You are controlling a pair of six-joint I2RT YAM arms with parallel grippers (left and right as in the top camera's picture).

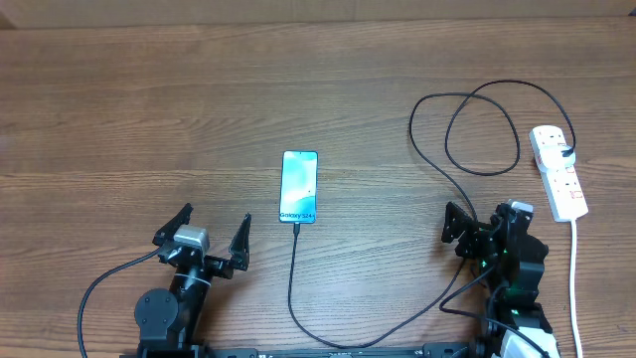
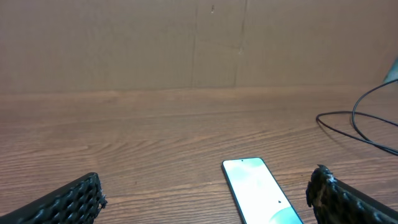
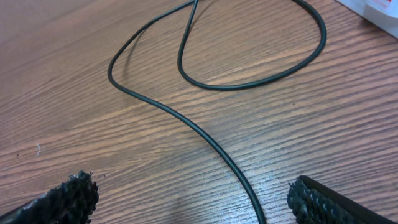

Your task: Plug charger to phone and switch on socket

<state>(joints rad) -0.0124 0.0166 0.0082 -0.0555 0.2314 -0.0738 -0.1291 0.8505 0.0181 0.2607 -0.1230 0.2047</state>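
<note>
My left hand (image 1: 217, 221) and right hand (image 1: 475, 217) are both spread wide and grasp nothing above the table (image 1: 119, 119). The phone (image 1: 299, 187) lies face up between them. The charger (image 1: 294, 283) meets its lower edge and loops to the socket (image 1: 557, 171) at far right.

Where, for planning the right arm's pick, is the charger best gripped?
Likely on the straight run of the charger ahead of the right gripper, from above, jaws straddling it: it is thin and lies flat on the table.
</note>
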